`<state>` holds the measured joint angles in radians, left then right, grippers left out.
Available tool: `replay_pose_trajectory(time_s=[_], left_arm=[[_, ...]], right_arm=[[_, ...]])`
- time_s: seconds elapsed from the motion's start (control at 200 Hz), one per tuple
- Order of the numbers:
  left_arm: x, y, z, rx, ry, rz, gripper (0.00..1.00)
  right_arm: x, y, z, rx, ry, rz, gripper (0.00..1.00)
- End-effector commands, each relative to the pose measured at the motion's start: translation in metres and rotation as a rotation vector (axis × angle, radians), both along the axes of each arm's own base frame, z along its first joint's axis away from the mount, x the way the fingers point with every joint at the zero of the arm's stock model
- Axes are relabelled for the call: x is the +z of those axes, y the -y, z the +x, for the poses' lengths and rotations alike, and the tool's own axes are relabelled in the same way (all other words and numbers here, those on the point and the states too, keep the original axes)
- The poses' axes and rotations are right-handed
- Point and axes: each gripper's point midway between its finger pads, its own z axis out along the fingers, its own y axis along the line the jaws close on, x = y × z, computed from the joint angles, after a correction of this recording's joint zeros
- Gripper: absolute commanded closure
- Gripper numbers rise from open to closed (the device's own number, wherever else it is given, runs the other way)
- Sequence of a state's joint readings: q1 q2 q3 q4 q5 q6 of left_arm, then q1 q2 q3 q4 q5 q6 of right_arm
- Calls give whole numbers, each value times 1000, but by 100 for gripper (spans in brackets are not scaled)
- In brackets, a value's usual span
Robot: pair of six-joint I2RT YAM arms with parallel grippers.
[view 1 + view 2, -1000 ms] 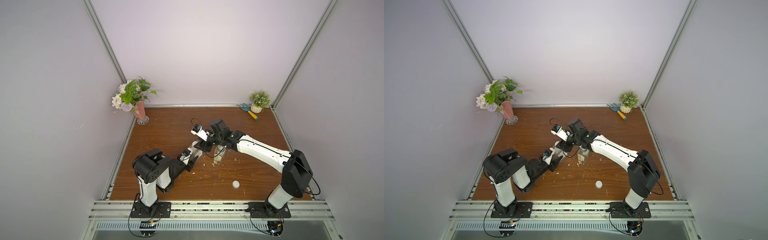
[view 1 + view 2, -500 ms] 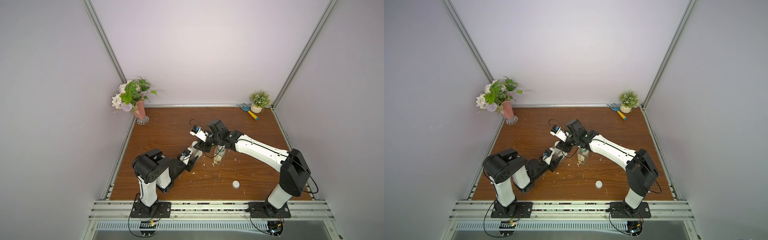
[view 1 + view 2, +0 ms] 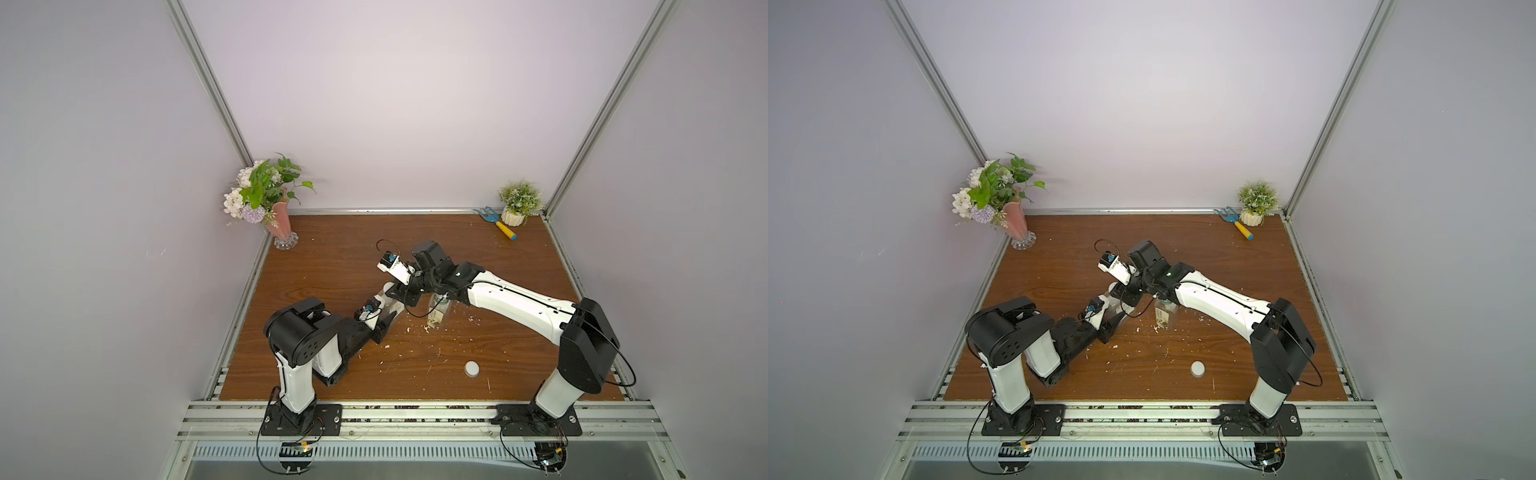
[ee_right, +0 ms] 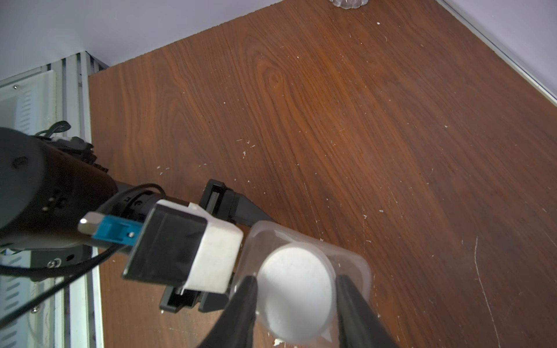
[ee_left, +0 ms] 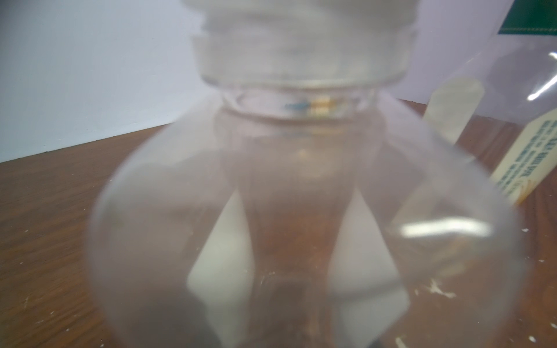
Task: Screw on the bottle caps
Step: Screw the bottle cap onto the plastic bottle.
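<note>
Reaching over the table (image 3: 332,257), the left tool (image 3: 385,314) grips the square bottle (image 5: 301,217), and the right tool (image 4: 297,281) pinches a white cap (image 4: 297,301) on its neck. The round bottle (image 3: 438,319) stands at its 3 o'clock; a loose cap (image 3: 472,368) lies toward the table's 5 o'clock.

Bench (image 3: 332,257) tally: 7 items, 5 kinds.
1 squarish bottle (image 5: 301,211), 1 round bottle (image 3: 437,319); 1 seated cap (image 4: 297,289), 1 loose cap (image 3: 472,368); 1 flower vase (image 3: 278,222), 1 potted plant (image 3: 517,203), 1 toy rake (image 3: 498,224).
</note>
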<state>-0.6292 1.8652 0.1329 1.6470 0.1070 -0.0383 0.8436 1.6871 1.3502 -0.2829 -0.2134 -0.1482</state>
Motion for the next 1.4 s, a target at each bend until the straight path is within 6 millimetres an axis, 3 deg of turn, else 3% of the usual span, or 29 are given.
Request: replay_pose_trajectory(time_s=[0.0, 0.445, 0.63, 0.816, 0.891, 1.396], left_arm=[[7, 1, -1, -5, 28, -5, 75], [15, -11, 3, 74, 13, -29, 75], [21, -15, 3, 94, 7, -38, 74], [20, -18, -3, 93, -11, -48, 74], [20, -18, -5, 89, -13, -49, 74], [13, -16, -10, 64, -23, -43, 75]], right_arm=[[3, 3, 13, -90, 17, -23, 64], [-7, 3, 19, -312, -83, -40, 73], [-11, 0, 20, -414, -123, -35, 73], [-10, -8, 12, -400, -135, -15, 69], [-8, -9, 10, -390, -138, -10, 60], [31, -15, 5, -206, 6, 40, 27]])
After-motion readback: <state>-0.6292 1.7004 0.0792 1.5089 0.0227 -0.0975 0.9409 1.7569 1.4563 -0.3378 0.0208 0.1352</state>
